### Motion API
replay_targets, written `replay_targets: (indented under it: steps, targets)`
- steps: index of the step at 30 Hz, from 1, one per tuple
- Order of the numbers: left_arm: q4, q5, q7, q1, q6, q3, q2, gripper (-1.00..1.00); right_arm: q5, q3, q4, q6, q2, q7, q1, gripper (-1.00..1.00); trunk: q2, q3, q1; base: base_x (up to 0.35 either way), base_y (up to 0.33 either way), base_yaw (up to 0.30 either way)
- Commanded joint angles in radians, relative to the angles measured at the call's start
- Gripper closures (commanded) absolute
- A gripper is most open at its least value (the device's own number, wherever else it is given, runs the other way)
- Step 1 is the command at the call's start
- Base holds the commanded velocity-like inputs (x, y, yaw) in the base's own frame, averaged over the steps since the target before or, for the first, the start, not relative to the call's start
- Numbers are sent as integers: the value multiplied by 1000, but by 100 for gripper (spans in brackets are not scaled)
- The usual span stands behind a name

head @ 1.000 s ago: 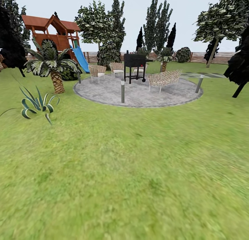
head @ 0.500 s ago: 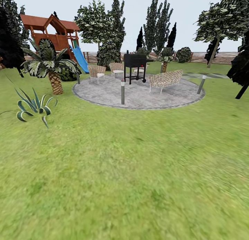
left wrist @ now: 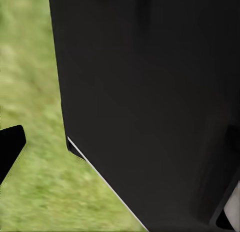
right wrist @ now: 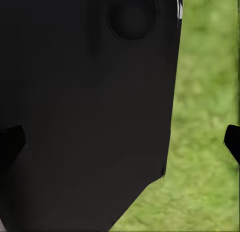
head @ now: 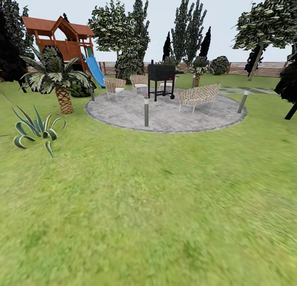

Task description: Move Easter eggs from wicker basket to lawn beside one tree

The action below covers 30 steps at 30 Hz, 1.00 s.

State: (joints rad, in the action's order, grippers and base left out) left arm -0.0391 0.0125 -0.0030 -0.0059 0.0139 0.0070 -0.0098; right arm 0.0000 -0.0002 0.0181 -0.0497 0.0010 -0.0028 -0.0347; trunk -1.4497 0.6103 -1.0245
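The Easter eggs and the wicker basket are out of view. Mottled green lawn [head: 148, 203] stretches ahead of me in the garden. A tree [head: 256, 59] with a leaning pale trunk stands at the far right by the slatted fence [head: 268, 68]. Another tree [head: 112, 28] rises behind the patio. In the left wrist view my left gripper [left wrist: 120, 142] is open, with grass and my dark body beyond it. My right gripper [right wrist: 120, 142] is open too, its fingertips [right wrist: 11, 142] far apart and holding nothing.
A round paved patio [head: 165, 115] lies ahead with a black grill [head: 161, 73], wicker chairs [head: 114, 85], a bench [head: 198, 94] and a short bollard [head: 146, 111]. A palm [head: 62, 92], an agave [head: 35, 129] and a wooden playset [head: 62, 38] stand at the left.
The whole head view has shifted: the patio looks slightly nearer and the palm and agave have slid left, so the camera has moved. Nothing in the garden itself has moved.
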Motion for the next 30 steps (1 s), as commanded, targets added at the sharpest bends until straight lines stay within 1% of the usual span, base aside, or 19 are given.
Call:
replay_targets:
  steps: [1,6,9,19,22,24,27,30]
  targets:
    - [-1,1,-1,0,1,1,0,-100,0,-1,-1,-5,-1,0,-1,-100,0,1,-1,334,0,0]
    - [-1,1,-1,0,1,1,-1,-100,0,1,5,-7,-2,0,-1,-100,0,1,-1,334,0,0]
    - [-1,1,0,0,1,1,-1,-100,6,6,6,-7,2,0,-1,-100,0,1,-1,334,0,0]
    - [-1,1,0,0,1,1,-1,-100,8,8,9,-7,-2,0,-1,-100,0,1,-1,334,0,2]
    - [-1,1,0,0,1,1,-1,-100,8,8,9,-20,-2,0,-1,-100,0,1,-1,334,0,196]
    - [-1,1,0,0,1,1,-1,-100,8,9,8,-55,-1,0,-1,-100,0,1,-1,334,0,275]
    - [-1,1,0,0,1,1,-1,-100,9,9,8,-88,0,0,-1,-100,0,1,-1,334,0,291]
    - [-1,1,0,0,1,1,-1,-100,9,9,7,-95,1,-1,-1,-100,0,1,-1,334,0,296]
